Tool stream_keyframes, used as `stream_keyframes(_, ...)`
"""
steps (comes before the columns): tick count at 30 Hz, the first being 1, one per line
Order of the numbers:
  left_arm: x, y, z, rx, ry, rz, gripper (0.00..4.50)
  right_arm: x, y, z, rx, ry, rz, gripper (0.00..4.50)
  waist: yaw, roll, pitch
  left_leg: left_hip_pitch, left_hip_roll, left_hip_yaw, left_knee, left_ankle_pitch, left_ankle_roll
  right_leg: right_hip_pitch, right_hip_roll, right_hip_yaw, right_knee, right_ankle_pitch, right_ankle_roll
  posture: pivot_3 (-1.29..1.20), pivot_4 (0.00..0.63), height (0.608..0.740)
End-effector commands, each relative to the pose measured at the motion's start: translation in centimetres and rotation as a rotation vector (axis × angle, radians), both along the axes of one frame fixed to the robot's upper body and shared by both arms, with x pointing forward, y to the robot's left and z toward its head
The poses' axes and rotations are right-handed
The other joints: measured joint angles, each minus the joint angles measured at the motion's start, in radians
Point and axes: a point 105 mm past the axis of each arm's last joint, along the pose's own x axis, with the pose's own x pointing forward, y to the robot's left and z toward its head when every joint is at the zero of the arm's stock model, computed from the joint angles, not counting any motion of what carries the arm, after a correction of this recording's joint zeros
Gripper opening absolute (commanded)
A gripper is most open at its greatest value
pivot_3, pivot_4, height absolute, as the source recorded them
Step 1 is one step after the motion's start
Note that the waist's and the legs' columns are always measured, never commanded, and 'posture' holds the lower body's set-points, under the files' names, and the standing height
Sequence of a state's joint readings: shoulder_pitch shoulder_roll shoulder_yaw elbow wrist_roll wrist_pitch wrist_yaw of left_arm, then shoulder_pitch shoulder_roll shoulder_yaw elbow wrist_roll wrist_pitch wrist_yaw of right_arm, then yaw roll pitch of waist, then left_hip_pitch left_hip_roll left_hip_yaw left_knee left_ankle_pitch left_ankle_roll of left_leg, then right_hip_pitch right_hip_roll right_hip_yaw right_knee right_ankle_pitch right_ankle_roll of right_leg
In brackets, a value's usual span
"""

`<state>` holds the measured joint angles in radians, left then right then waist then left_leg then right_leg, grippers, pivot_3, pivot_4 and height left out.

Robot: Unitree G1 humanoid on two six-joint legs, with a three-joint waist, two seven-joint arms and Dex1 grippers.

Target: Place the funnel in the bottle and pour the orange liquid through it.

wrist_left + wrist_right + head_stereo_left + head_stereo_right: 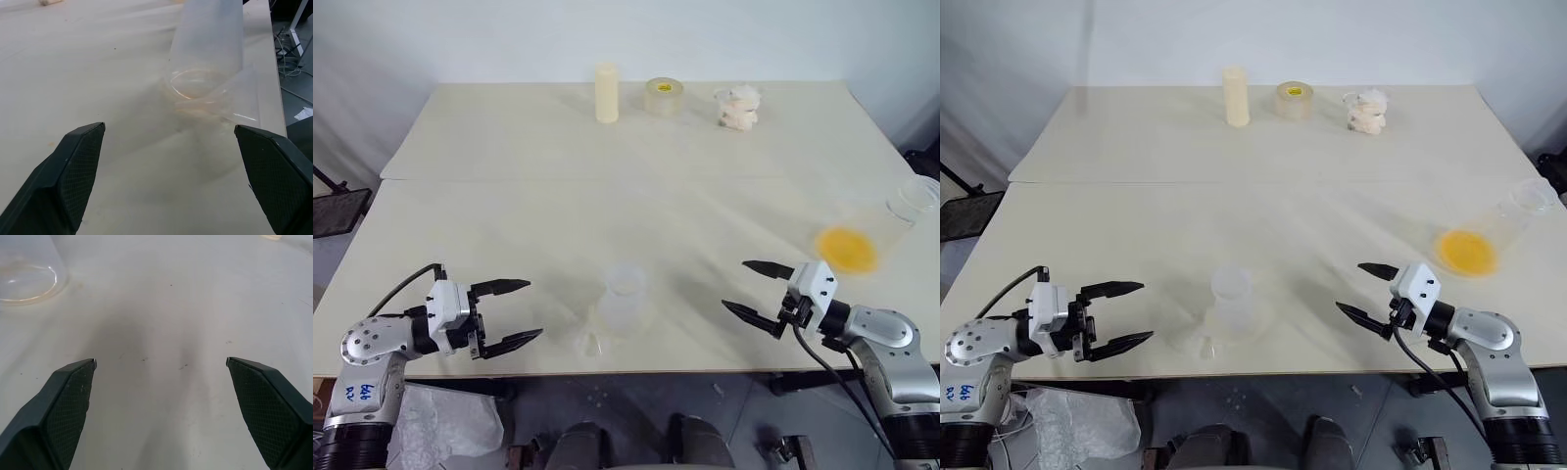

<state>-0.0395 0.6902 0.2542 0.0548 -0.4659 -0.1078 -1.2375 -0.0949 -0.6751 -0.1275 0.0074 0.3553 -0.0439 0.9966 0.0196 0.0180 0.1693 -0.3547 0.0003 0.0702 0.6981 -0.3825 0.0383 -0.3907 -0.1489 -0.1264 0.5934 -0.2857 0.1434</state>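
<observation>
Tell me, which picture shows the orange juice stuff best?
The left eye view: the orange liquid sits as a bright pool in a clear cup standing upright on the table's right side. The right eye view shows it equally clearly. I can't make it out in either wrist view.

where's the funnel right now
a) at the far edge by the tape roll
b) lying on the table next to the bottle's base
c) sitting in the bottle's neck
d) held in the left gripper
b: the funnel lies on the table against the base of the bottle, which has nothing in its neck; the left gripper is open and empty.
</observation>
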Motion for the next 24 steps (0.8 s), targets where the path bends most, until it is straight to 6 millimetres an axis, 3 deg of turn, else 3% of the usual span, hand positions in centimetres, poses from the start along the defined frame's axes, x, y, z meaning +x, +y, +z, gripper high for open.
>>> stream_keyframes(1,0.1,-0.3,0.7,-0.016,-0.017,-0.023,4.5,-0.2,0.1,1.0,0.01,-0.055,-0.001,4.46,0.001,0.0,0.0,0.0,0.0,0.0,0.0,0.0,0.0,0.0,0.0,0.0,0.0,0.0,0.0,0.0,0.15,0.74)
stream_keyframes(8,1.1,-0.1,1.0,-0.063,0.081,0.044,4.5,-0.2,0.0,1.0,0.008,-0.055,-0.009,4.46,-0.001,0.0,0.0,0.0,0.0,0.0,0.0,0.0,0.0,0.0,0.0,0.0,0.0,0.0,0.0,0.0,0.15,0.74)
stream_keyframes(12,3.0,1.7,1.2,-0.091,0.083,0.267,4.5,0.0,0.0,1.0,0.007,-0.055,-0.007,4.46,0.001,0.0,0.0,0.0,0.0,0.0,0.0,0.0,0.0,0.0,0.0,0.0,0.001,0.0,0.0,0.0,0.15,0.74)
stream_keyframes(20,0.9,2.3,1.9,-0.059,0.062,0.121,4.5,0.1,-0.2,1.4,0.001,-0.053,0.007,4.46,-0.001,-0.001,0.0,0.0,0.0,0.0,0.0,0.0,0.0,0.0,0.0,0.0,0.001,0.0,0.0,0.0,0.15,0.74)
stream_keyframes(24,0.5,1.0,2.3,-0.054,0.069,0.016,4.5,-0.4,0.3,1.9,0.035,-0.04,0.049,4.46,0.001,-0.001,0.0,0.0,0.0,0.0,0.001,0.0,0.0,0.0,0.0,0.0,0.001,0.0,0.0,0.0,0.15,0.74)
